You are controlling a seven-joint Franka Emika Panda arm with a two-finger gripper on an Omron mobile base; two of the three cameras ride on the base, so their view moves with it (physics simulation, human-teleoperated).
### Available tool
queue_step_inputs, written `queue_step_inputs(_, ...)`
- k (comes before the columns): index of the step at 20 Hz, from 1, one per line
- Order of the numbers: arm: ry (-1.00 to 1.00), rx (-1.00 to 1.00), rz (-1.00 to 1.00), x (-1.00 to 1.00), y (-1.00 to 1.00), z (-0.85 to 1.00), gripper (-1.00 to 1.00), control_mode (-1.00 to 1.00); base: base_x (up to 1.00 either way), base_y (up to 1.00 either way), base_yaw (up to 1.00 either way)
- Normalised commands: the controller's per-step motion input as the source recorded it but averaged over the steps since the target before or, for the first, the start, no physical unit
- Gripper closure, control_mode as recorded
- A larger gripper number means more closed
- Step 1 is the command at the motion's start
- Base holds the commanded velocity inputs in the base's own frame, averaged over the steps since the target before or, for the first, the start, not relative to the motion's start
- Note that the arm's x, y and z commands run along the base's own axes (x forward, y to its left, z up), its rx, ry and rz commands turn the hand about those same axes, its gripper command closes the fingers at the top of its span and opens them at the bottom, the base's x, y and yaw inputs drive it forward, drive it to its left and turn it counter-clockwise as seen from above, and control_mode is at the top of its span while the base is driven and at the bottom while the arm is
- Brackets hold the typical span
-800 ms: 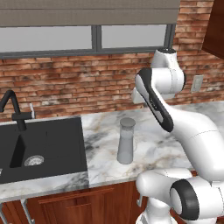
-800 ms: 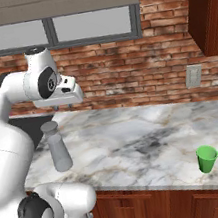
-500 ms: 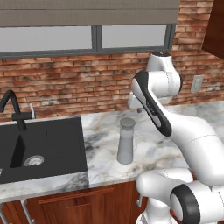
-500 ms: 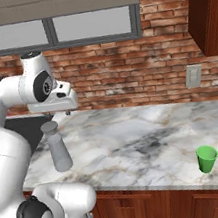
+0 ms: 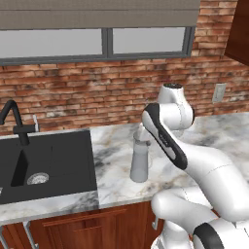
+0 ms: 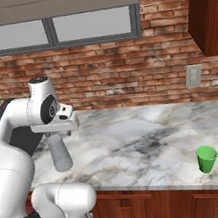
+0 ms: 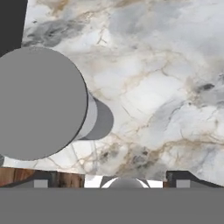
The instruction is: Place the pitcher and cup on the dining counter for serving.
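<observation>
The pitcher (image 5: 140, 164) stands upright on the marble worktop (image 5: 116, 146), just right of the sink; it is a tall grey carafe with a round lid. My gripper (image 6: 56, 135) hangs just above and to one side of its lid (image 7: 41, 103), open and holding nothing. In the hand view the lid lies left of the midline between my fingertips (image 7: 41, 180), and the gripper (image 7: 111, 181) is off-centre over it. The cup (image 6: 207, 158), small and bright green, stands upright near the worktop's front edge, far right of the pitcher (image 6: 59, 152). The dining counter is out of view.
A black sink (image 5: 44, 160) with a black faucet (image 5: 14, 121) is set into the worktop on the left. A brick wall (image 6: 127, 87) with a window and a wall outlet (image 6: 193, 76) runs behind. A dark wood cabinet (image 6: 205, 8) hangs at upper right.
My hand has come down and moved left, from well above the pitcher's top to just above and to one side of its lid. The pitcher and cup have not moved.
</observation>
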Motion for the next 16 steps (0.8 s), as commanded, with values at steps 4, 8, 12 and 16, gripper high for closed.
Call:
queue_step_inputs(4, 0.03, 0.0, 0.05, 0.09, 0.36, -0.46, -1.0, -1.0, 0.0, 0.0, 0.0)
queue_step_inputs(8, 0.07, 0.0, 0.08, 0.16, 0.27, -0.43, -1.0, -1.0, 0.0, 0.0, 0.0)
queue_step_inputs(12, 0.13, 0.0, 0.09, 0.08, 0.18, -0.4, -1.0, -1.0, 0.0, 0.0, 0.0)
queue_step_inputs(16, 0.08, 0.0, 0.09, 0.22, 0.01, -0.34, -1.0, -1.0, 0.0, 0.0, 0.0)
